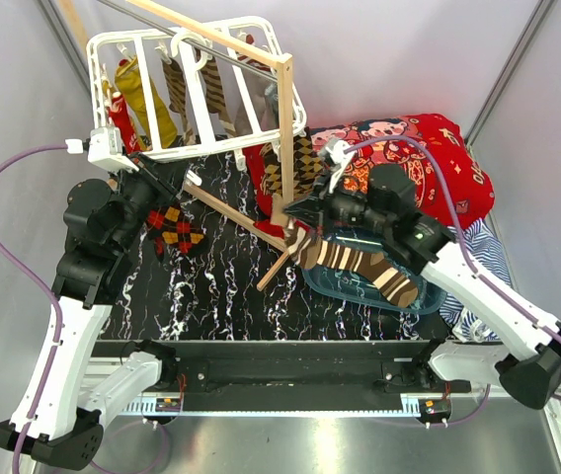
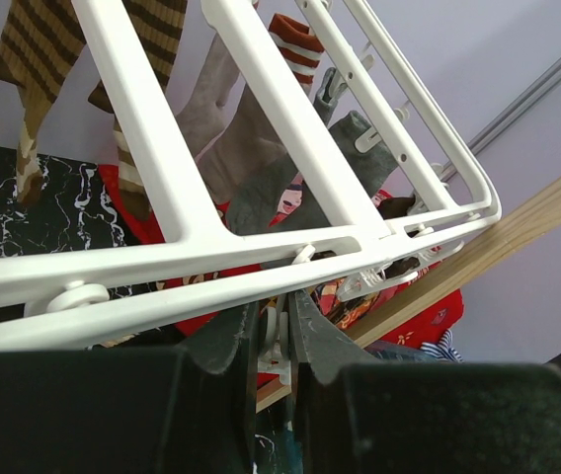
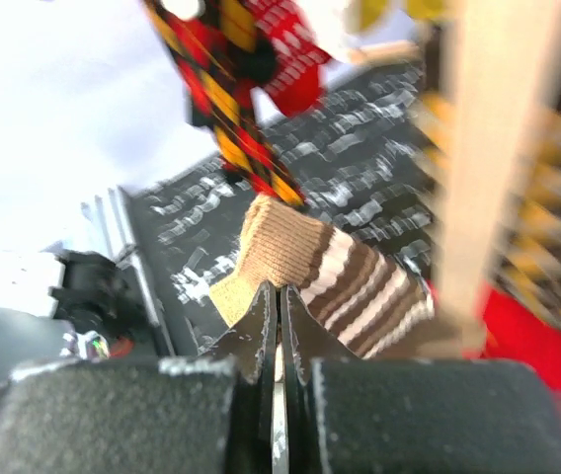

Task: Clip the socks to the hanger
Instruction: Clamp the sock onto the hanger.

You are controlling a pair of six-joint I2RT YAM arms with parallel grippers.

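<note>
The white hanger (image 1: 197,89) hangs tilted at the back left, with several socks clipped under it, among them a mustard one (image 1: 147,99) and brown striped ones (image 1: 177,89). My left gripper (image 1: 167,186) is at the hanger's near edge. In the left wrist view the gripper (image 2: 273,304) is shut on a white clip (image 2: 280,346) under the frame (image 2: 162,267). A red-black-yellow argyle sock (image 1: 177,229) hangs just below it. My right gripper (image 1: 295,229) is shut on the cuff of a brown-and-cream striped sock (image 1: 364,269), also in the right wrist view (image 3: 340,281), held above the table.
A bare-wood rack has poles (image 1: 285,128) crossing between the hanger and my right gripper. A red cartoon blanket (image 1: 409,148) lies at the back right, a blue-white striped cloth (image 1: 483,257) at the right edge. A blue tray (image 1: 360,291) sits under the striped sock.
</note>
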